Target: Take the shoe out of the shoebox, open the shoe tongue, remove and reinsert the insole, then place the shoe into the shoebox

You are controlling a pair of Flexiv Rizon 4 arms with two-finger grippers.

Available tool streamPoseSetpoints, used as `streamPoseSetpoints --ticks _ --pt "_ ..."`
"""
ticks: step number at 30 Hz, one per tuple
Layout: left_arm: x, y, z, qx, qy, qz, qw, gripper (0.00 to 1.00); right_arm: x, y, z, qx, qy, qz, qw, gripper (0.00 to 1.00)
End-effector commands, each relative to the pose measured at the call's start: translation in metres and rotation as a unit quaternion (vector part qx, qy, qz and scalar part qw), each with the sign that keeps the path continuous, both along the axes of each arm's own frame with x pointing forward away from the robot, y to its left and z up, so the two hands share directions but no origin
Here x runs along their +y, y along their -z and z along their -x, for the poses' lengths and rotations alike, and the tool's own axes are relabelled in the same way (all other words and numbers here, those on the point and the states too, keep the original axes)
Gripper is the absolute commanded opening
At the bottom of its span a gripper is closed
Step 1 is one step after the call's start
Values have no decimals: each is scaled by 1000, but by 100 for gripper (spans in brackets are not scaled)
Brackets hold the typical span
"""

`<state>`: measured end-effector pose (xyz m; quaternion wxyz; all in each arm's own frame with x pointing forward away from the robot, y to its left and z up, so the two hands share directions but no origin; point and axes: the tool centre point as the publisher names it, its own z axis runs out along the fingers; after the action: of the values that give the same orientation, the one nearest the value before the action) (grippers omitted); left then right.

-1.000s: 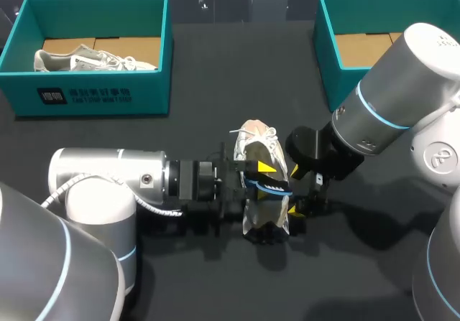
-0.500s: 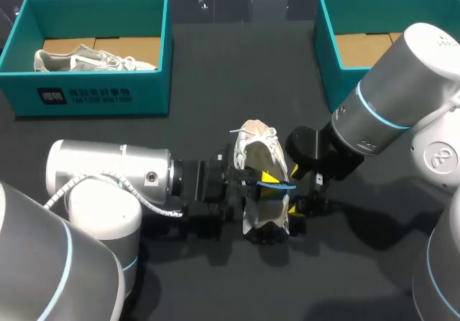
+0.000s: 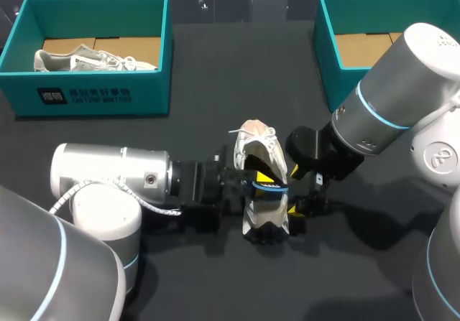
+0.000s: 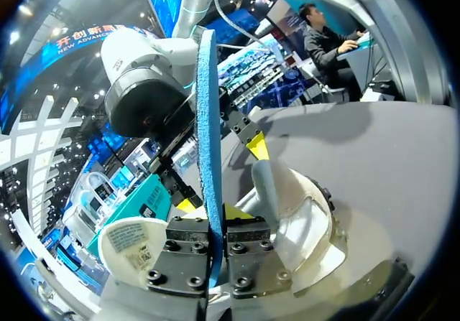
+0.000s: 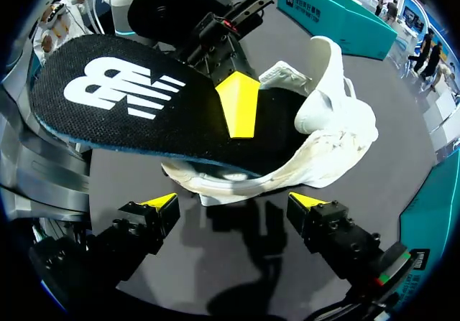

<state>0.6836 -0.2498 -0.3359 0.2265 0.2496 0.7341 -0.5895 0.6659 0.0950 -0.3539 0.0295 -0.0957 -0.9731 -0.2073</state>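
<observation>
Matt charcoal, near black: that's the table (image 3: 215,70). The shoe (image 3: 260,145) on it is creamy white, laces white, its mouth dark. The insole (image 5: 136,102) shows a black face with a bold white logo and a bright blue edge. Yellow tips on the left gripper (image 4: 215,217) and the right gripper (image 5: 233,202), dark bodies behind. The left arm (image 3: 108,181) and right arm (image 3: 402,91) are silver-grey, each ringed in light blue. At the table's far corners the left shoebox (image 3: 154,84) and right shoebox (image 3: 327,48) are teal with tan floors — a grey-white second shoe (image 3: 86,59) lies in the left.
</observation>
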Motion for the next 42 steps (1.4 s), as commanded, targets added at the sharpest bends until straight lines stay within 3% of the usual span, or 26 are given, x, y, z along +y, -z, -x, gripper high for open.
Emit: streamPoseSetpoints --ticks 1,14,18,21,28,34,36,38,42 --pt "-2 5 -2 -3 -12 -7 1000 0 0 1 1 -1 0 0 1000 100" --pt "0 13 -12 4 -38 -20 999 0 0 1 1 -1 0 0 1000 100" --pt "2 3 -4 11 -27 -5 1000 25 0 1 1 -1 0 0 1000 100" --pt "3 -7 3 11 -16 7 1000 29 0 1 1 -1 0 0 1000 100" --pt "3 -25 19 -1 7 31 999 27 0 1 1 -1 0 0 1000 100" --pt "-2 -25 22 -4 15 31 999 24 0 1 1 -1 0 0 1000 100" --pt "-6 -22 21 -2 18 30 999 18 0 1 1 -1 0 0 1000 100" --pt "-10 -18 21 -1 21 28 999 0 0 1 1 -1 0 0 1000 100" --pt "-13 -12 16 0 23 25 999 0 0 1 1 -1 0 0 1000 100"
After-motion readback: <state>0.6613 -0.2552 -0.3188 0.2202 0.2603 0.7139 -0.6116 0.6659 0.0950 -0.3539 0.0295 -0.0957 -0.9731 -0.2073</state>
